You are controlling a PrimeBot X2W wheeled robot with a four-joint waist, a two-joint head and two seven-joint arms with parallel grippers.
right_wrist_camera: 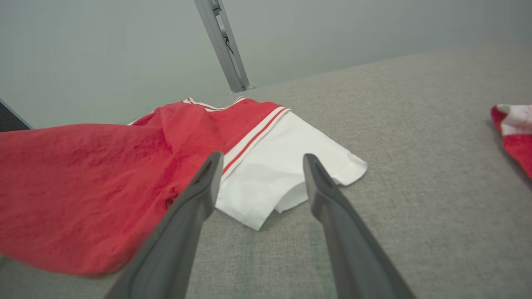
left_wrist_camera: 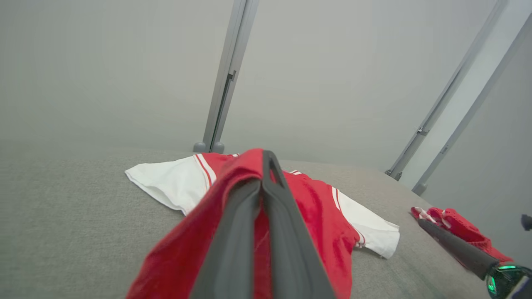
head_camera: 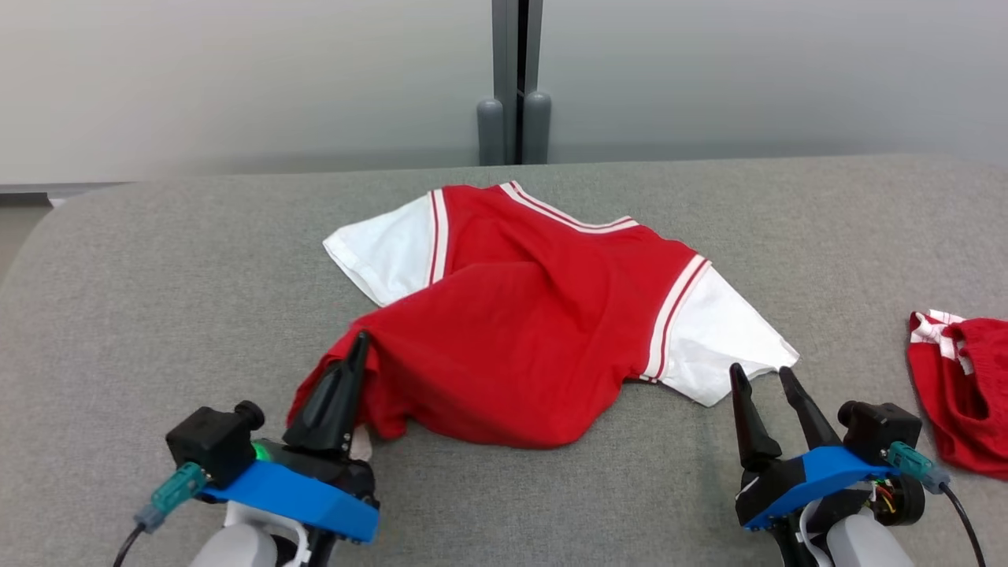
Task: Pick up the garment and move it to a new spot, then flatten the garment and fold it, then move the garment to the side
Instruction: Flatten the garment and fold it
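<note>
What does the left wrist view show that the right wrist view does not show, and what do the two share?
Left wrist view: the left claw shut on cloth of the red shirt, and the white sleeve on that side. Right wrist view: the right claw open, holding nothing. Both: the shirt, the second red garment and the grey table.

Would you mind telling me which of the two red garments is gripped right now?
The white-sleeved shirt in the middle: the left gripper is shut on its hem. The bunched garment lies apart at the right.
</note>
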